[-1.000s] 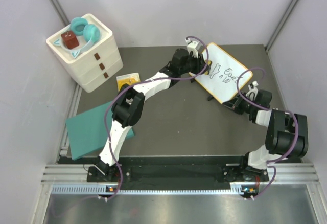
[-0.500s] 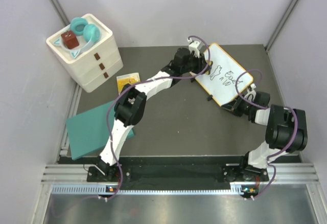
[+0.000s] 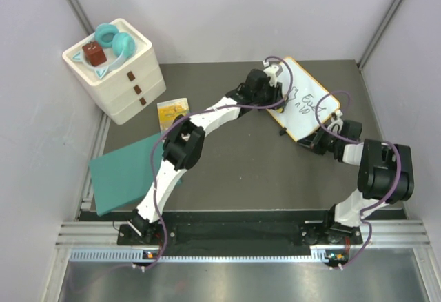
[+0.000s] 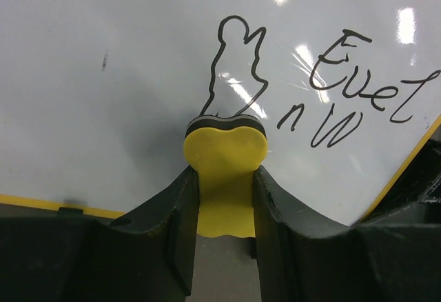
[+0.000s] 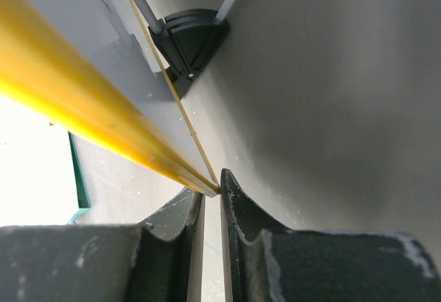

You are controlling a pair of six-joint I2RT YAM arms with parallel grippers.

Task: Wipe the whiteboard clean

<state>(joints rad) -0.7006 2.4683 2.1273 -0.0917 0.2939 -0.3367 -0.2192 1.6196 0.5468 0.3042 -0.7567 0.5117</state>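
Observation:
The whiteboard (image 3: 310, 105) stands tilted at the back right, white with an orange-yellow frame and black scribbles. In the left wrist view its face (image 4: 138, 74) fills the frame, with a drawn figure and letters. My left gripper (image 4: 226, 198) is shut on a yellow eraser (image 4: 225, 157) whose dark pad touches the board just below the figure. My right gripper (image 5: 212, 195) is shut on the board's yellow frame edge (image 5: 83, 119), at the board's near right corner (image 3: 331, 128). A black foot (image 5: 187, 40) shows behind the frame.
A white drawer unit (image 3: 117, 71) with teal headphones (image 3: 114, 40) and a brown block stands at the back left. A yellow packet (image 3: 172, 110) lies beside it. A flat teal rectangle (image 3: 120, 174) lies at the left. Grey walls enclose the table.
My left gripper has moved down along the board with the eraser, onto its face. The board has shifted slightly. My right gripper stays at the board's near right corner.

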